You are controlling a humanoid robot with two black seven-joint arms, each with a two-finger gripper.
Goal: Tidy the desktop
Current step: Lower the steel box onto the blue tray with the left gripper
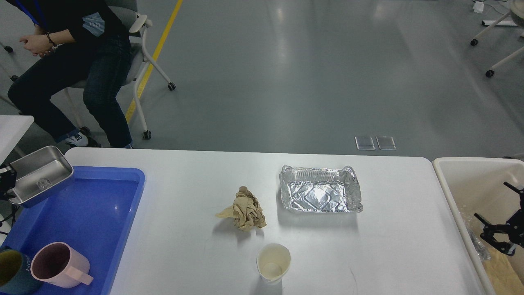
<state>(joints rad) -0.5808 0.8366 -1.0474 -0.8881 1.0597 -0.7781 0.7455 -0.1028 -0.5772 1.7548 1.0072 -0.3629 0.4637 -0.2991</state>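
Note:
The white desktop [184, 180] carries a crumpled brown paper wad [245, 209] at its middle, an empty foil tray [321, 194] to the right of it, and a white paper cup [273, 262] standing near the front edge. My left gripper [5, 182] is at the far left edge, shut on the rim of a steel container [39, 175]. It holds the container open side up over the far left corner of the blue tray [94, 213]. My right gripper [486, 230] hangs open over the cream bin [450, 192], holding nothing.
A pink mug [57, 266] and a dark teal cup [10, 272] stand in the blue tray's near left corner. The cream bin holds clear plastic and brown paper [503, 270]. A seated person [82, 53] is beyond the table's far left corner.

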